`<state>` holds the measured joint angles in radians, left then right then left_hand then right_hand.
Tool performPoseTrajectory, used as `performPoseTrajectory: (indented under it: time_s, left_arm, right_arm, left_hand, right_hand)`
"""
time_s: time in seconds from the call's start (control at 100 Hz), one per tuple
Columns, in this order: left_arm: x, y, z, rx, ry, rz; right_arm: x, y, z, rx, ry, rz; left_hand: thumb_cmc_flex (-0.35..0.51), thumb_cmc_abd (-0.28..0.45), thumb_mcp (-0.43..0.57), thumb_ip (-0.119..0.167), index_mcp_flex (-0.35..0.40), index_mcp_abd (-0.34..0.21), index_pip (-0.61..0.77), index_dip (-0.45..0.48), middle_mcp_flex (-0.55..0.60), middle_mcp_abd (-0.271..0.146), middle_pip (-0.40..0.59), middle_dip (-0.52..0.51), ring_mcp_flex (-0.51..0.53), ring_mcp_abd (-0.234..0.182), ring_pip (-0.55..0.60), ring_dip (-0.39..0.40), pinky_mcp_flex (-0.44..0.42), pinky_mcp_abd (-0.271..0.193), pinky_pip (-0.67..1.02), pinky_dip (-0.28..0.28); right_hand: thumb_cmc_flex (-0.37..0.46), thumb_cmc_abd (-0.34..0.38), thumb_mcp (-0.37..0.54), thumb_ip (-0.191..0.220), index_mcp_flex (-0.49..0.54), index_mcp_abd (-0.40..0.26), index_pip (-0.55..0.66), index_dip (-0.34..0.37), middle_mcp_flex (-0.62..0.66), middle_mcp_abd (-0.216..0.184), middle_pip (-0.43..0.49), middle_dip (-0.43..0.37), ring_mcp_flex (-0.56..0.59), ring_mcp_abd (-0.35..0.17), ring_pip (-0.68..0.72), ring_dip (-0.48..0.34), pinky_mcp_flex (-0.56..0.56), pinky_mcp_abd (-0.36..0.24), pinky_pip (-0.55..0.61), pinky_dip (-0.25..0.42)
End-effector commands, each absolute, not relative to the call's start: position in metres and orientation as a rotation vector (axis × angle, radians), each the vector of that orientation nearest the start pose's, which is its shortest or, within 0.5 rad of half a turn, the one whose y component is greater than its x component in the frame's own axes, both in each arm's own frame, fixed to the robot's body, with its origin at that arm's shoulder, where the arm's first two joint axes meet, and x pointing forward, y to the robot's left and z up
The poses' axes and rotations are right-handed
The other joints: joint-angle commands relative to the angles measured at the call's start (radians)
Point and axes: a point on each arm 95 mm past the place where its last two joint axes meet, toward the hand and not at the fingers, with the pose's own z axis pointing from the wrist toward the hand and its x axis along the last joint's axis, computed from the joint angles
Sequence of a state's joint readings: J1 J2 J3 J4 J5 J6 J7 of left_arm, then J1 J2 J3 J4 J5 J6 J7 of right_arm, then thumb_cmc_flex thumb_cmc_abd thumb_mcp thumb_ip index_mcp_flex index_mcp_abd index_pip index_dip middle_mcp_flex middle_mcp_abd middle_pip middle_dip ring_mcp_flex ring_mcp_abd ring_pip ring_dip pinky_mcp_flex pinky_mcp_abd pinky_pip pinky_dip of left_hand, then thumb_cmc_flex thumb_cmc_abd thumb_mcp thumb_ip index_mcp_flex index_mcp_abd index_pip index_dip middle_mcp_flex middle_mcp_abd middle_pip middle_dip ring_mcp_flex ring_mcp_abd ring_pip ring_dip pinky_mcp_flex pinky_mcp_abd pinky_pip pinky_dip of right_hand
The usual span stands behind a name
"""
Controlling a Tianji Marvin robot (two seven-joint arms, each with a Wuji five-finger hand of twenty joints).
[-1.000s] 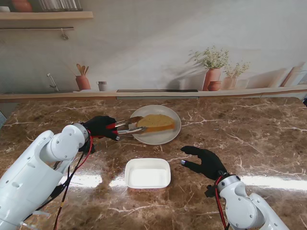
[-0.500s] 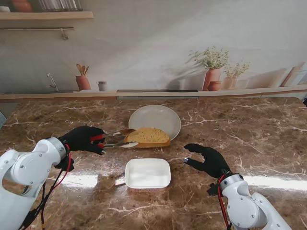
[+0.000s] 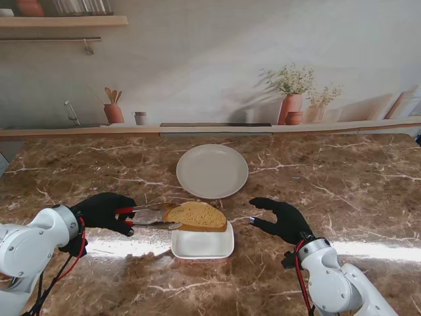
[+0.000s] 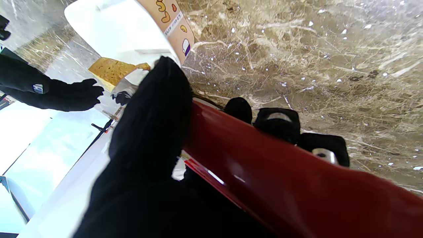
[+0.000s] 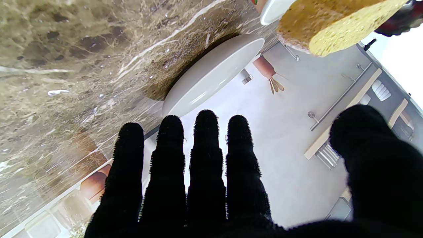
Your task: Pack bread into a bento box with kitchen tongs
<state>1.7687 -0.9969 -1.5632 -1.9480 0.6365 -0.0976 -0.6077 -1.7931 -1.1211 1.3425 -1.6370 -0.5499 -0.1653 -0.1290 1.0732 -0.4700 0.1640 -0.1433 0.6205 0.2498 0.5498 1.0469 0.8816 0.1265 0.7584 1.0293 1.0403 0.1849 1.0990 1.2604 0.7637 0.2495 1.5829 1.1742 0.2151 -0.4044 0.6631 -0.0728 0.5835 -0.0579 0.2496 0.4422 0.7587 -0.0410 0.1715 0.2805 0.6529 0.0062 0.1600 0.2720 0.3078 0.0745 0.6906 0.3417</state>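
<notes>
The left hand [image 3: 105, 210] is squeezing red-handled kitchen tongs [image 3: 146, 216] on a bread slice [image 3: 195, 216], hanging over the bento box [image 3: 202, 245] rim at its 12 o'clock. The plate [image 3: 212, 170] is lying bare; lowering and releasing remain. The right hand [image 3: 284, 220] is hovering spread, holding nothing.

Brown marble counter [image 3: 342, 171] carrying a white plate [image 3: 212, 171] farther back and a white bento box [image 3: 202, 243] nearer, apart.

Bread [image 3: 195, 215] over bento box [image 3: 202, 245]
</notes>
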Motion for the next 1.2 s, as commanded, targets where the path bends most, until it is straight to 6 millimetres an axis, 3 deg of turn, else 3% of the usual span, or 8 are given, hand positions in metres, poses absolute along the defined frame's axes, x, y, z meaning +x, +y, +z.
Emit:
performPoseTrajectory:
  time_s: [0.0, 0.42, 0.71, 0.86, 1.09, 1.17, 1.19]
  left_arm:
    - [0.3518, 0.0559, -0.2593, -1.573, 1.802, -1.454]
    - [0.35, 0.0505, -0.2588, -1.572, 1.877, -1.41]
    - [0.3497, 0.0508, -0.2582, -1.573, 1.903, -1.374]
    - [0.35, 0.0503, -0.2581, -1.572, 1.905, -1.37]
    - [0.3526, 0.049, -0.2577, -1.57, 1.902, -1.367]
    - [0.3532, 0.0483, -0.2576, -1.57, 1.906, -1.362]
    - [0.3533, 0.0482, -0.2576, -1.57, 1.906, -1.362]
  right_arm:
    - [0.34, -0.0272, -0.3637, -2.189, -1.51, -2.35]
    - [0.3386, -0.0264, -0.3653, -2.193, -1.506, -2.343]
    - [0.339, -0.0252, -0.3654, -2.187, -1.499, -2.343]
    - [0.3386, -0.0255, -0.3657, -2.19, -1.495, -2.345]
    - [0.3383, -0.0254, -0.3658, -2.192, -1.494, -2.345]
    - [0.3383, -0.0255, -0.3658, -2.192, -1.495, -2.345]
    - [0.3383, -0.0255, -0.3658, -2.193, -1.495, -2.345]
  left_hand:
    - [0.207, 0.293, 0.154, 0.025, 0.106, -0.466, 0.603, 0.043, 0.035, -0.12, 0.015, 0.019, 0.065, -0.025, 0.097, 0.028, 0.014, 0.009, 0.144, 0.043]
    - [0.214, 0.297, 0.135, 0.026, 0.089, -0.462, 0.582, 0.03, 0.026, -0.131, 0.006, 0.02, 0.058, -0.023, 0.092, 0.033, 0.002, 0.007, 0.143, 0.05]
    - [0.217, 0.286, 0.125, 0.032, 0.084, -0.435, 0.521, -0.048, 0.026, -0.128, -0.017, 0.013, 0.055, -0.025, 0.086, 0.038, 0.0, 0.002, 0.14, 0.054]
    - [0.218, 0.286, 0.121, 0.033, 0.074, -0.427, 0.518, -0.13, 0.026, -0.124, -0.025, 0.01, 0.055, -0.026, 0.084, 0.039, 0.0, -0.002, 0.14, 0.053]
    - [0.218, 0.286, 0.115, 0.033, 0.069, -0.414, 0.487, -0.18, 0.023, -0.117, -0.033, 0.007, 0.055, -0.031, 0.083, 0.039, 0.003, -0.007, 0.14, 0.05]
    - [0.218, 0.285, 0.102, 0.036, 0.063, -0.402, 0.45, -0.249, 0.023, -0.107, -0.046, 0.004, 0.054, -0.033, 0.083, 0.039, 0.003, -0.01, 0.141, 0.049]
    - [0.217, 0.285, 0.094, 0.039, 0.06, -0.395, 0.438, -0.302, 0.024, -0.098, -0.057, 0.007, 0.052, -0.034, 0.081, 0.04, 0.002, -0.012, 0.141, 0.048]
  right_hand:
    - [0.019, 0.007, -0.022, 0.041, -0.018, -0.022, -0.012, 0.002, -0.004, -0.003, -0.001, 0.007, -0.002, 0.004, 0.001, 0.014, 0.0, -0.012, -0.008, 0.019]
    - [0.02, 0.006, -0.022, 0.041, -0.018, -0.022, -0.012, 0.003, -0.006, -0.002, -0.001, 0.006, -0.002, 0.005, 0.002, 0.014, 0.0, -0.012, -0.007, 0.018]
    - [0.02, 0.007, -0.022, 0.041, -0.017, -0.022, -0.011, 0.003, -0.007, -0.002, -0.001, 0.006, -0.003, 0.005, 0.001, 0.014, 0.0, -0.012, -0.006, 0.018]
    - [0.02, 0.007, -0.022, 0.041, -0.017, -0.022, -0.011, 0.003, -0.006, -0.001, 0.0, 0.007, -0.002, 0.005, 0.002, 0.014, 0.0, -0.012, -0.006, 0.018]
    - [0.021, 0.005, -0.023, 0.041, -0.017, -0.021, -0.011, 0.003, -0.006, -0.003, 0.0, 0.007, -0.003, 0.004, 0.002, 0.014, 0.0, -0.011, -0.006, 0.018]
    - [0.02, 0.006, -0.023, 0.041, -0.017, -0.021, -0.011, 0.003, -0.007, -0.001, -0.001, 0.006, -0.003, 0.005, 0.002, 0.014, 0.0, -0.012, -0.005, 0.018]
    - [0.021, 0.005, -0.023, 0.041, -0.017, -0.021, -0.011, 0.003, -0.006, -0.001, 0.0, 0.007, -0.003, 0.005, 0.002, 0.014, 0.0, -0.011, -0.005, 0.018]
